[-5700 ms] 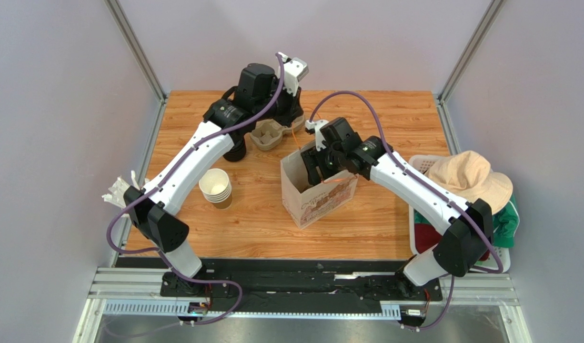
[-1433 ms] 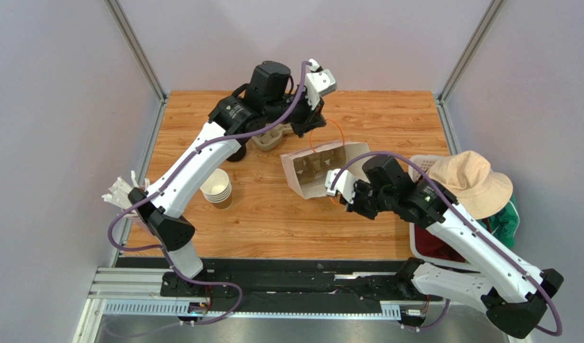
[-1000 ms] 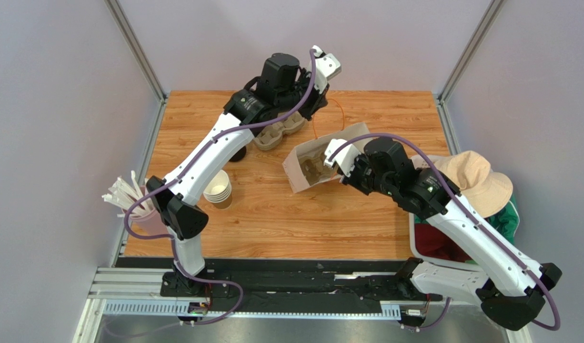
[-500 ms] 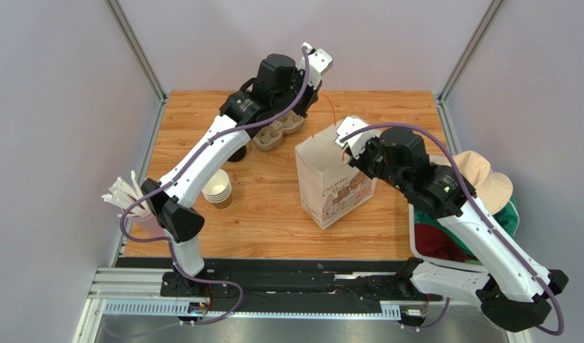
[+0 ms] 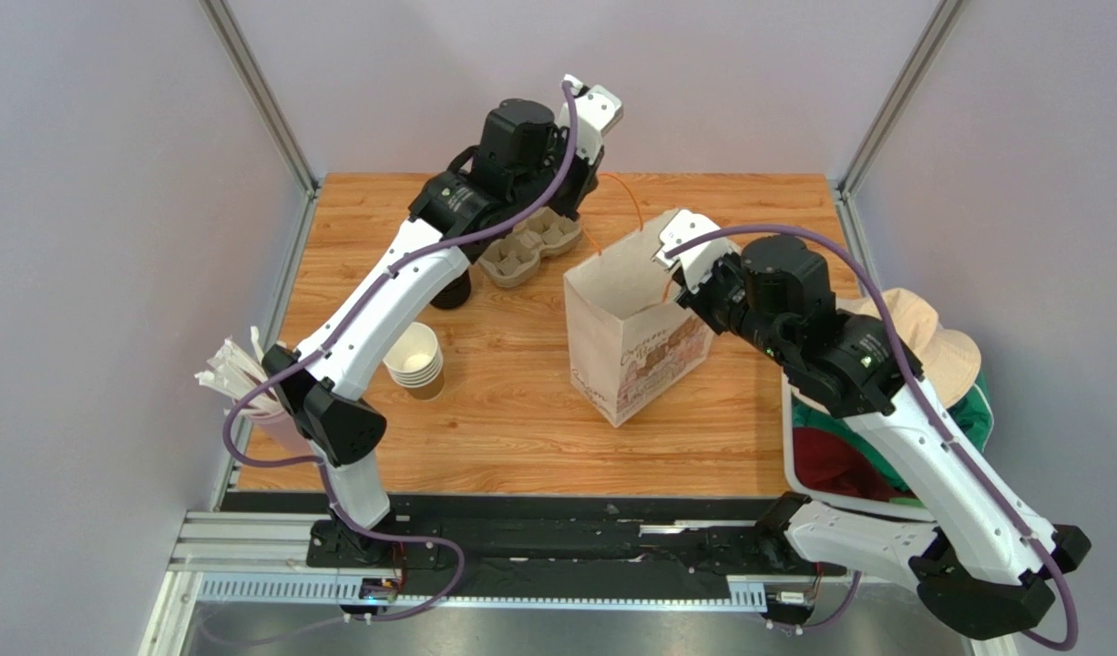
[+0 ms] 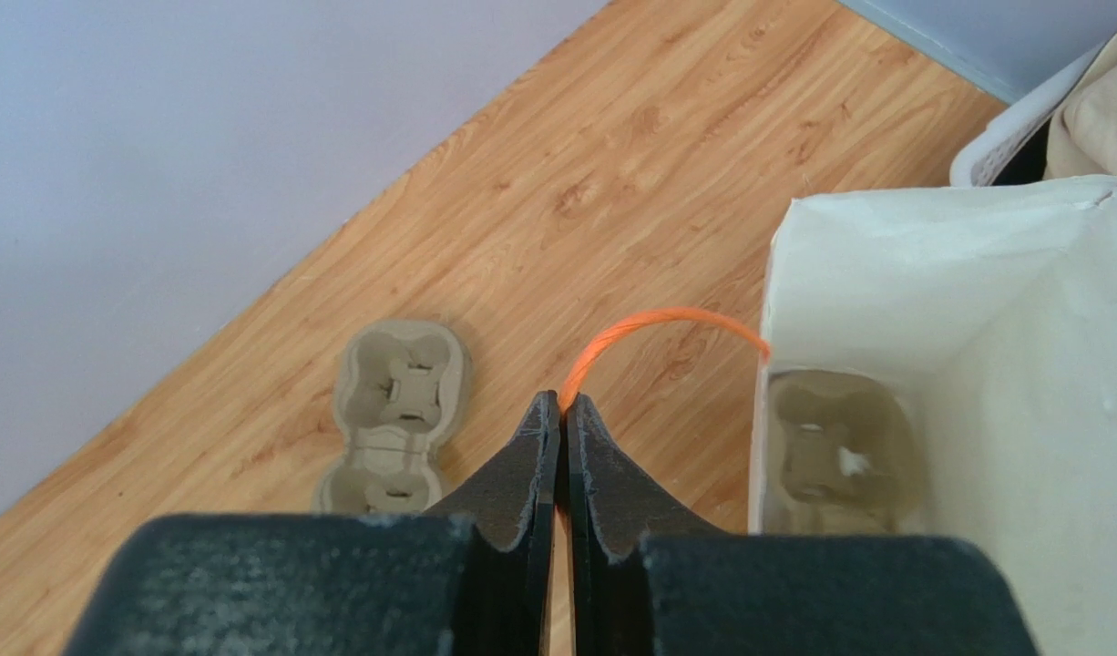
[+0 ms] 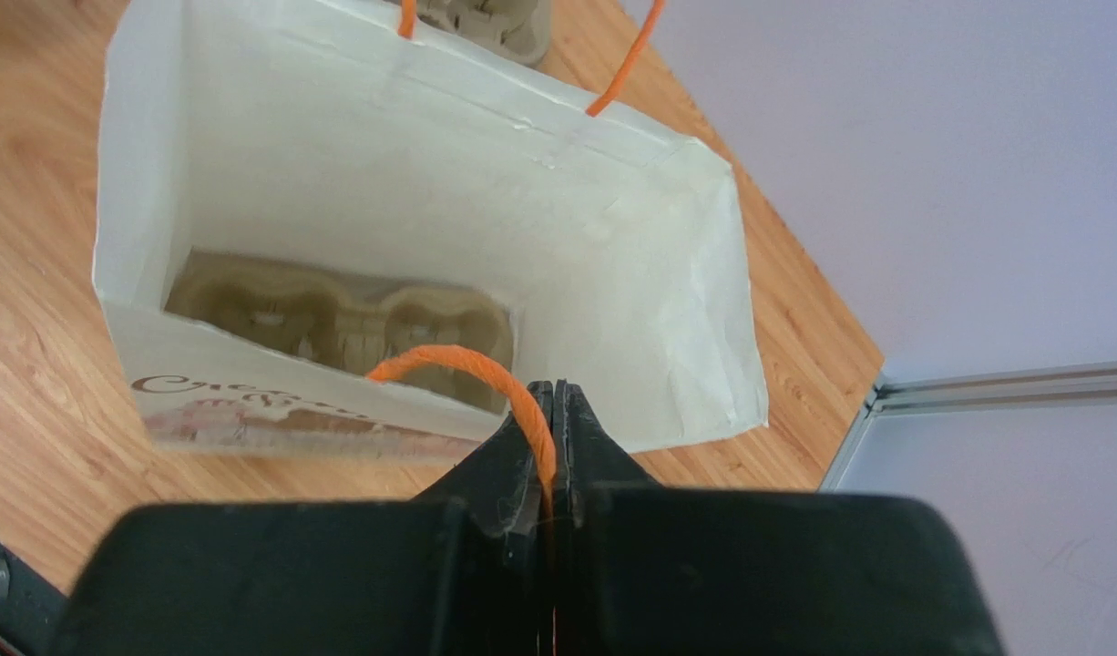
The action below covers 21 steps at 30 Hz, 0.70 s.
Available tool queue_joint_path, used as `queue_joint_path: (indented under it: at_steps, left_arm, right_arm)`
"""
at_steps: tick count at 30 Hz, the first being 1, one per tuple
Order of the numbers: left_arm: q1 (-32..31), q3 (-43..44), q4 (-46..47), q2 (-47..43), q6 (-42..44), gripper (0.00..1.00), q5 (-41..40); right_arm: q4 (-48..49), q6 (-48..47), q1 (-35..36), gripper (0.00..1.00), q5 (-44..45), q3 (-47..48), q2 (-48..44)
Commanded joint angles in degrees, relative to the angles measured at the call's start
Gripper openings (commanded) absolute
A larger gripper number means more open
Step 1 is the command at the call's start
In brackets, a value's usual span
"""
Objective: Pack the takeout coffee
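- Since the earlier overhead frames, the paper bag (image 5: 633,342) has been raised from lying tipped on its side to standing upright near the middle of the wooden table (image 5: 742,219), and the right arm has swung up over it.
- Left gripper (image 6: 561,407): jaws pinched closed on the far orange handle (image 6: 660,325), judged to be holding that side of the bag's mouth back.
- Right gripper (image 7: 550,397): jaws clamped tight on the near orange handle (image 7: 448,362). Judging from the two opposed holds, they steady the bag and spread its mouth for loading.
- Pulp cup carrier (image 7: 338,321): lies flat on the bag's floor, wells upward and empty, presumably so that a cup will sit steady in it.
- Second pulp carrier (image 5: 530,253): rests on the table just beyond the bag, under the left wrist.
- Stack of lidless cups (image 5: 414,358): stands near the left forearm, well apart from the bag.
- Takeout coffee: not identifiable in any view and not in the bag. A dark round object (image 5: 453,290) partly hidden under the left forearm may be it or a pile of lids; this cannot be told.
- Packing is judged barely begun; with both claws occupied, one must let go before a cup can be fetched.
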Motion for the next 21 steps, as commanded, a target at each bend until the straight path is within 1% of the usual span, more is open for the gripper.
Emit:
queue_joint_path:
  at_steps: [1,3,4,5,6,7,8,9,11,14,15,17,18,21]
  left_arm:
    - [0.90,5.53,1.73,-2.33,-1.39,0.00,-0.51]
    - [0.90,5.28,1.64,-2.15,-1.48,0.00,0.28]
    - [0.99,3.28,1.81,-2.24,-1.57,0.00,0.55]
    - [0.99,1.17,2.25,-2.59,-1.74,0.00,0.99]
    - [0.90,-4.51,2.95,-2.76,-2.18,0.00,1.43]
    - [0.90,-7.35,4.43,-3.03,-2.36,0.00,1.78]
    - [0.99,-9.64,4.80,-3.29,-2.45,0.00,1.78]
    - [0.99,-12.36,5.15,-3.29,-1.93,0.00,1.78]
    - [1.07,-12.74,6.29,-3.99,-0.61,0.00,1.26]
    - [1.25,-7.13,5.16,-2.95,0.88,0.00,2.57]
    - [1.25,-3.02,3.85,-2.42,1.33,0.00,3.18]
    - [1.25,0.69,3.13,-0.75,3.25,0.00,4.59]
    - [1.25,3.93,2.70,-0.22,3.87,0.00,4.77]
    - [1.25,9.30,1.20,1.89,6.25,0.00,6.52]
  right_arm:
    - [3.89,1.47,-0.16,0.00,2.93,4.14,-0.53]
    - [3.89,1.91,-0.16,0.00,2.58,4.06,-0.44]
    - [3.71,1.82,-0.08,0.00,2.49,3.54,-0.36]
    - [3.62,1.65,-0.25,0.00,1.88,1.27,-0.27]
    - [3.45,1.13,-0.17,0.00,1.70,-0.84,-0.09]
    - [3.45,0.77,-0.16,0.00,1.53,-3.21,-0.09]
    - [3.45,0.33,-0.16,0.00,0.83,-8.37,-0.18]
    - [3.80,0.07,-0.25,0.00,0.73,-10.33,-0.09]
    - [4.59,0.07,-0.25,0.00,1.26,-12.19,-0.79]
    - [4.85,0.42,-0.25,0.00,1.08,-8.87,-1.15]
    - [4.42,0.50,-0.34,0.00,1.08,-6.16,-0.97]
    - [4.07,0.33,-0.34,0.00,0.65,-4.56,-0.44]
    - [3.19,0.15,-0.34,0.00,0.12,-3.59,-0.44]
    - [0.12,-0.81,-0.25,0.00,-3.82,-4.63,-1.23]
